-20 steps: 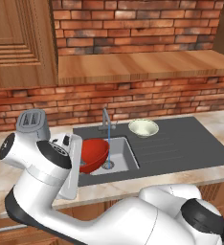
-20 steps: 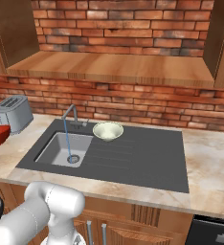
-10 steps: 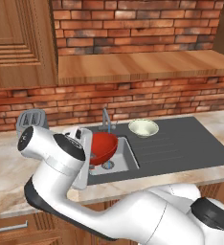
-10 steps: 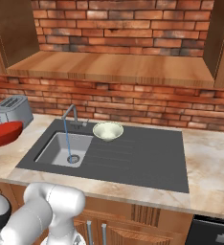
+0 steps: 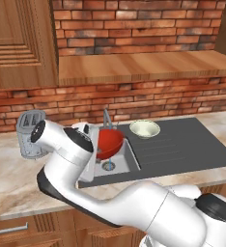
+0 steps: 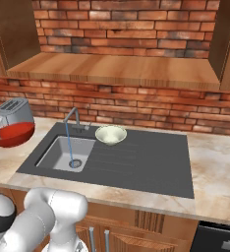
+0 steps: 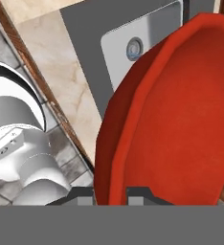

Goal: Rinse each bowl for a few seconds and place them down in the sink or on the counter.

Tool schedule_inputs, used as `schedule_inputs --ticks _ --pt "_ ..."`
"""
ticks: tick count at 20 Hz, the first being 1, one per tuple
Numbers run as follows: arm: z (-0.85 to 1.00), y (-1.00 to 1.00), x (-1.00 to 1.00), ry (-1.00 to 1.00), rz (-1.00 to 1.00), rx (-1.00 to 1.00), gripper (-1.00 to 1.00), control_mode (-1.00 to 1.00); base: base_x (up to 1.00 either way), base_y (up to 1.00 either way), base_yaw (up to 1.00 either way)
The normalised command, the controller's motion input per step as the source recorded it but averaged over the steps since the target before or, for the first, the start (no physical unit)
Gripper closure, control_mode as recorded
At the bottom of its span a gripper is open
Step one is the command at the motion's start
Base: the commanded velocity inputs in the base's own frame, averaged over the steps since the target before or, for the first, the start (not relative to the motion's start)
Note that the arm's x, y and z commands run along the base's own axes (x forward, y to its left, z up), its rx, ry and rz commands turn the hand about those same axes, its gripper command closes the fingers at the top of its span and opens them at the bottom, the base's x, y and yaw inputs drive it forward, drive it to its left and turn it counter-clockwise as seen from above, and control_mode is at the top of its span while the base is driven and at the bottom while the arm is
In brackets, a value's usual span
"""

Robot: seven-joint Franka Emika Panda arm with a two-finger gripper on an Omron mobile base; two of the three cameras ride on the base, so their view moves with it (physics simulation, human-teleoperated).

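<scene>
So the two-finger gripper (image 7: 110, 196) has its dark fingertips pinched onto the rim of the wide shallow glossy red bowl (image 7: 176, 115), one tip on each side of the wall, and the bowl hangs tilted on edge rather than level. In the right base view that red bowl (image 6: 11, 134) sits up in the air over the near-left stretch of the beige marble-patterned counter (image 6: 220, 162), left of the dark grey sink unit (image 6: 151, 167) and just in front of the silver toaster (image 6: 16, 110). From the hand camera you can see the steel basin with its round drain (image 7: 133, 48) past the bowl's edge. Further back, water is running in a thin stream from the slim metal faucet (image 6: 72, 115) straight down to the drain. The smaller pale cream-green bowl (image 6: 110, 134) sits upright at the far edge of the ribbed drainboard, just right of the faucet, not yet handled as far as I can judge. What worries me: it's a rim-only grip on a slick, tilted bowl, so it could pivot or slip out once the water hits it. Also the swing in toward the stream passes close to the faucet, so the bowl's far edge might clip it. And with the bowl on edge, water could splash out over the counter.
</scene>
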Motion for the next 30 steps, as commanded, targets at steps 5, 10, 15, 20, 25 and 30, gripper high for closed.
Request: schedule_inputs --ticks 5,10,15,20,25,30 --pt "-0.15 -0.21 0.37 0.0 -0.05 0.0 1.0 -1.0 0.0 0.0 0.0" --pt "-0.15 -0.18 0.4 0.0 -0.04 0.0 1.0 -1.0 0.0 0.0 0.0" --pt "-0.17 -0.12 0.39 0.0 -0.04 0.0 1.0 -1.0 0.0 0.0 0.0" --pt "-0.26 -0.05 0.37 0.0 -0.04 0.0 1.0 -1.0 0.0 0.0 0.0" --pt "-0.28 -0.01 0.34 0.0 -0.03 0.0 1.0 -1.0 0.0 0.0 0.0" --pt "-0.22 0.0 0.35 0.0 -0.04 0.0 1.0 -1.0 0.0 0.0 0.0"
